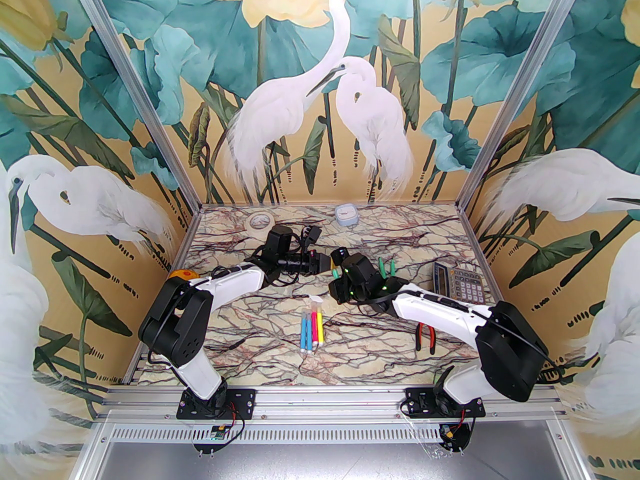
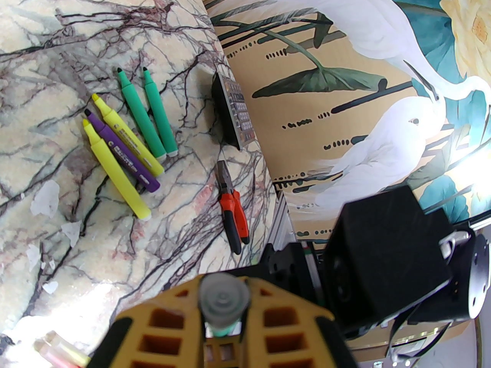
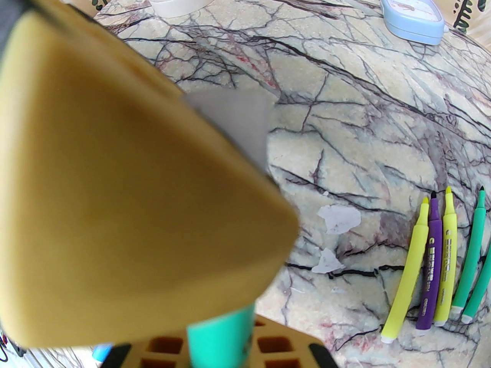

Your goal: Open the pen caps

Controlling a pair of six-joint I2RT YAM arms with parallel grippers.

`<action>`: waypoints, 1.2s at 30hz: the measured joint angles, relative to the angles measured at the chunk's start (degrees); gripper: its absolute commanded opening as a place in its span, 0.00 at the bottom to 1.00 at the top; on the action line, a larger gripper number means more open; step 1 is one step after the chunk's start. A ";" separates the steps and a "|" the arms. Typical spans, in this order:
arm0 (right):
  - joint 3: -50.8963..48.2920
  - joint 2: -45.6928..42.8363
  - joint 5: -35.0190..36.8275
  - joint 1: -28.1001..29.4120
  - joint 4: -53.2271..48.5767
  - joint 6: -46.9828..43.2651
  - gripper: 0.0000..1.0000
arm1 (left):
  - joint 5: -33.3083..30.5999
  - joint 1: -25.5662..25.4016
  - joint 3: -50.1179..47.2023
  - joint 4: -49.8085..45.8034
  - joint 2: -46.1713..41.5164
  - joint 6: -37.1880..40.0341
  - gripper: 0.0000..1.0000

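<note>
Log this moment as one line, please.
left gripper: shut on slim green plastic marker | right gripper: shut on same marker | whitish clear cap: on marker | five uncapped markers: on marble table

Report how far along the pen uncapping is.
Done: five markers lie side by side with bare tips: two yellow, one purple, two green. In hand: the left gripper and right gripper are both shut on a green marker held between them; its greyish cap looks still on. Left: the blue, pink and yellow markers lying together, apparently still capped.
</note>
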 measured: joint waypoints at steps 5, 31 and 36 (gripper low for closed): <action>-2.14 -0.83 -1.84 0.02 1.44 -1.27 0.00 | 2.08 0.72 -2.05 1.42 0.00 -1.79 0.00; -11.91 -7.63 -5.68 0.11 -0.87 -5.70 0.00 | -4.35 6.86 -1.38 2.47 1.46 -8.37 0.00; -11.02 -5.84 -1.01 -0.90 -1.64 -4.87 0.00 | -11.06 6.49 4.22 -10.25 1.88 -2.03 0.00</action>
